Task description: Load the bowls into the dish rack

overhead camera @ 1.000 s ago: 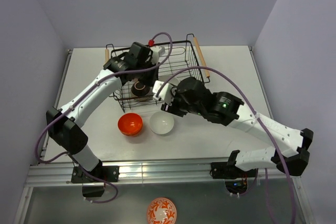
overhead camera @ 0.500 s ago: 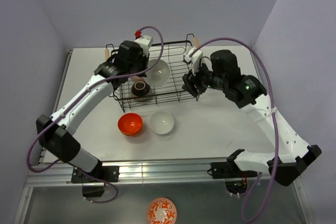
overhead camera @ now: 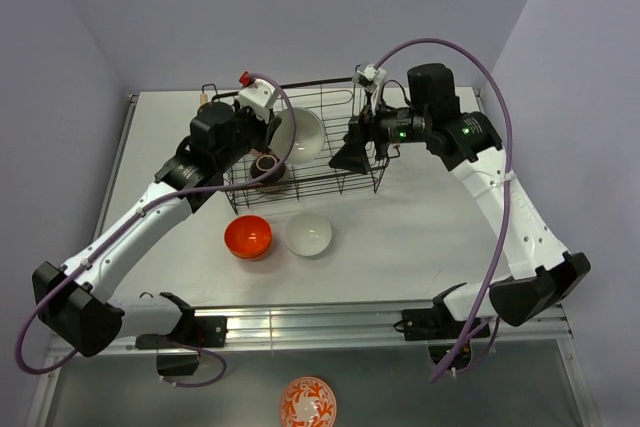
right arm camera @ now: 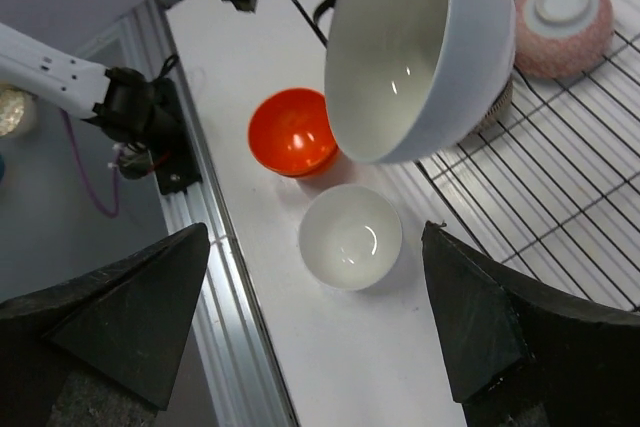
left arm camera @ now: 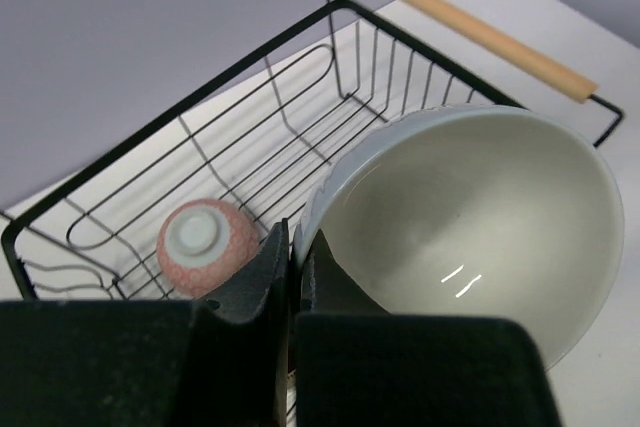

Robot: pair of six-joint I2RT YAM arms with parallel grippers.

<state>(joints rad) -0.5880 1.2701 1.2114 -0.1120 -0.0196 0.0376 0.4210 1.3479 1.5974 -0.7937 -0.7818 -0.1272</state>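
Note:
My left gripper (overhead camera: 272, 128) is shut on the rim of a white bowl (overhead camera: 299, 134) and holds it tilted above the black wire dish rack (overhead camera: 320, 81). In the left wrist view the fingers (left arm camera: 262, 272) pinch that bowl's (left arm camera: 470, 217) edge. A pale pink bowl (left arm camera: 205, 245) lies upside down in the rack, and a dark patterned bowl (overhead camera: 266, 169) sits in the rack too. An orange bowl (overhead camera: 248, 236) and a second white bowl (overhead camera: 308, 234) stand on the table in front of the rack. My right gripper (overhead camera: 351, 153) is open and empty over the rack's right part.
The rack's wooden handle (left arm camera: 480, 32) shows at its far end. An orange-and-white patterned bowl (overhead camera: 307, 402) lies below the table's front rail (overhead camera: 320, 325). In the right wrist view the table's front edge and rail (right arm camera: 215, 277) run left of the two loose bowls.
My right arm has swung from in front of the rack up to its right side. My left gripper has risen from the rack's floor with the white bowl.

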